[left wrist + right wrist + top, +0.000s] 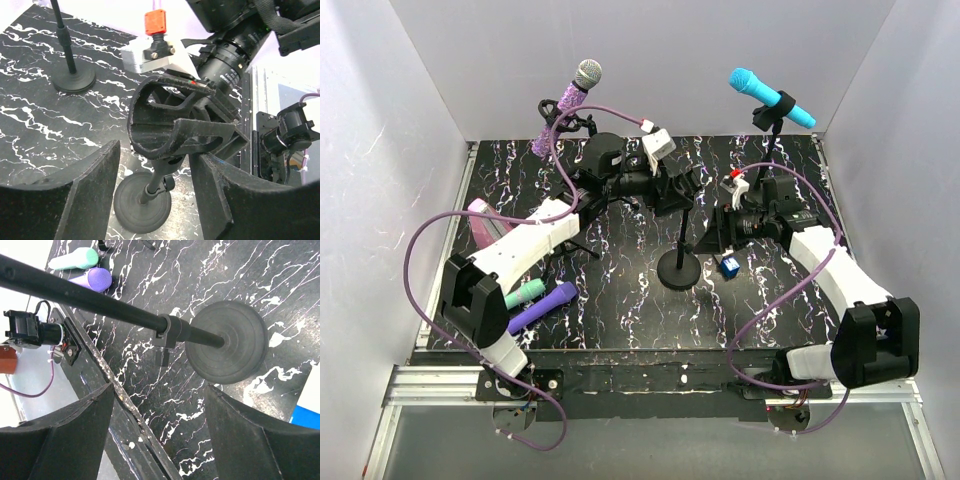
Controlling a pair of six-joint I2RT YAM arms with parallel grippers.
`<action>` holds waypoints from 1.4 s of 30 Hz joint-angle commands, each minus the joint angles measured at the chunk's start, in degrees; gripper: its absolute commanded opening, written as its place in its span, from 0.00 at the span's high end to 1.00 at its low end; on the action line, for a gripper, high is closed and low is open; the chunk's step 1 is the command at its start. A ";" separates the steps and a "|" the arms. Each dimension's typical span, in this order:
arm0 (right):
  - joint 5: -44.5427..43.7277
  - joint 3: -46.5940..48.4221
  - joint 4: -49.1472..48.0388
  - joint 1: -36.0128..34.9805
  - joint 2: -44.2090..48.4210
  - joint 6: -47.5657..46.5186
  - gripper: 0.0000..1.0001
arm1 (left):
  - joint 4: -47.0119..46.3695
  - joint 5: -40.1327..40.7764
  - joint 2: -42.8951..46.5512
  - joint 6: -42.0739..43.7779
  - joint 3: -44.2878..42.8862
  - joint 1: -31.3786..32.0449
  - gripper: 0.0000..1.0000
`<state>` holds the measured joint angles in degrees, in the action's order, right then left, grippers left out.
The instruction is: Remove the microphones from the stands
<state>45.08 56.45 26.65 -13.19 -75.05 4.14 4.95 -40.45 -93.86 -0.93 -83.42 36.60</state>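
Observation:
Three stands rise from the black marbled table. The back left one holds a glittery purple microphone [570, 98] with a silver head. The back right one holds a blue microphone [770, 97]. The middle stand [678, 268] has an empty black clip [172, 120]. My left gripper [672, 190] [156, 150] straddles that clip, open; its right finger touches the clip and its left finger stands apart. My right gripper [713, 236] [160, 390] hangs open beside the middle stand's pole [100, 300] and round base [230, 342], with nothing between its fingers.
A smooth purple microphone [542, 306] [95, 279] and a teal one [523, 293] [75, 259] lie at the front left, with a pink object [485, 220] behind them. A small blue block [729, 266] sits right of the middle base. The back right stand's base [75, 79] shows at the upper left of my left wrist view.

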 commanded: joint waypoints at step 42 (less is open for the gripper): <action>-20.20 -3.80 -21.64 -12.65 -2.47 -20.22 0.99 | -10.49 -3.93 -4.40 -13.31 -1.13 0.05 0.81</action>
<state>28.91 53.74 11.35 -24.43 -77.60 -9.78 -3.55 -40.95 -98.28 -15.03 -81.67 36.51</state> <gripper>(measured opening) 0.087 0.335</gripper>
